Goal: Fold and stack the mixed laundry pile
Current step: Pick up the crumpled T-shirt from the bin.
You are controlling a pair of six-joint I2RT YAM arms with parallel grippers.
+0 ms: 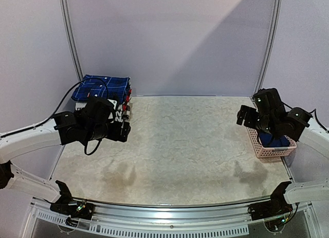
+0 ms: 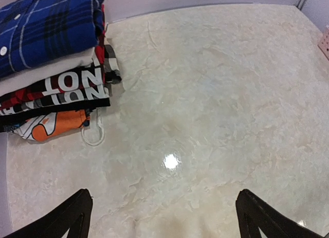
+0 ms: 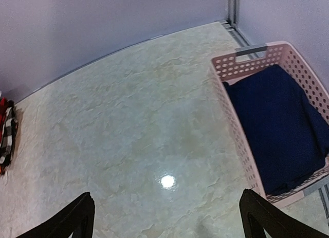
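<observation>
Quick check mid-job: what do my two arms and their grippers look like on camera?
The left arm and right arm have white tubular links with bulky black joint housings. The left gripper and right gripper are black, each with two tapered black fingers. A black cable loops along the left arm. Small green lights show on the right arm.

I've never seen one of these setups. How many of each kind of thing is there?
Grippers: 2 (left gripper, right gripper, both open)
Baskets: 1 (pink basket)
Folded stacks: 1 (folded stack, blue plaid shirt on top)
Loose garments: 1 (navy garment in the basket)
Total: 5
</observation>
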